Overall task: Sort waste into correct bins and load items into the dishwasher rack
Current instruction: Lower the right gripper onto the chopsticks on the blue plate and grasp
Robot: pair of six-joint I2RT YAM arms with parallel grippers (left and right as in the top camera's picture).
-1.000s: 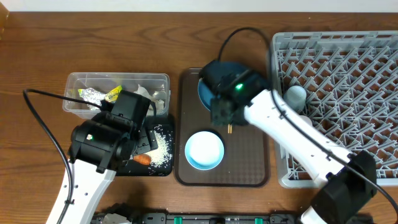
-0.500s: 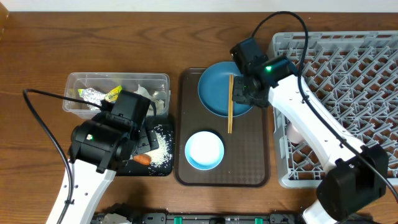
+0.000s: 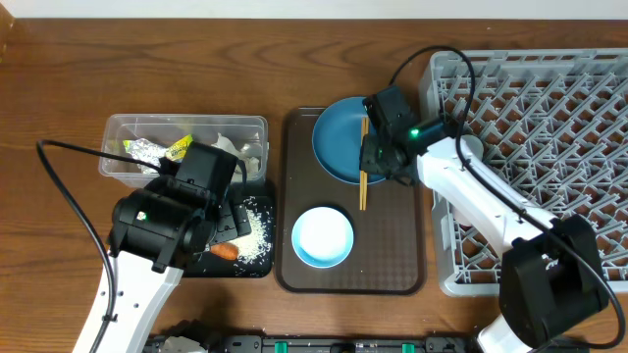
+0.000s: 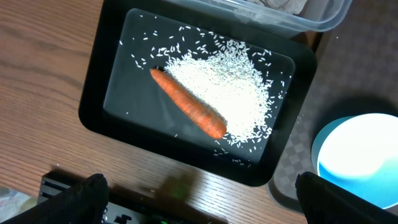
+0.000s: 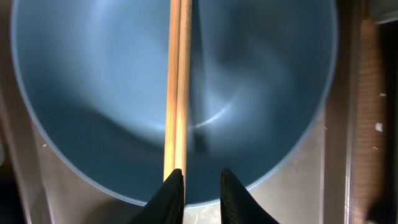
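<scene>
The rack (image 3: pixel 549 88) fills the right end of the worktop (image 3: pixel 196 59). Just beside it lies the brown tray (image 3: pixel 392 245), with the plate (image 3: pixel 334 147) at its far end and the bowl (image 3: pixel 323 237) nearer. The chopsticks (image 3: pixel 362 172) lie together across the plate's right side, one end on the tray. They look like the step in hand.

The right tool (image 5: pixel 202 186) hangs low over the plate, narrow, with a slit of blue showing between its fingers. In the wrist view the sticks run into the finger on the left (image 5: pixel 174 193) rather than into the slit. I cannot tell whether it has them pinched or only sits beside them.

To do this well, I would have the pair centred in the gap before the squeeze, so both sticks are caught at once and neither rolls off. The best place to take them is where they bridge the plate's rim and stand clear of the surface. That way the fingertips need not scrape the plate or shove it. After that comes a straight lift, a level carry to the rack, and a set-down along the pegs so they do not drop through.

The left tool (image 4: pixel 202 199) is spread wide and empty above the black tray (image 4: pixel 93 99). That tray holds the carrot (image 4: pixel 188 111) on the rice (image 4: pixel 236 93), well apart from all this.
</scene>
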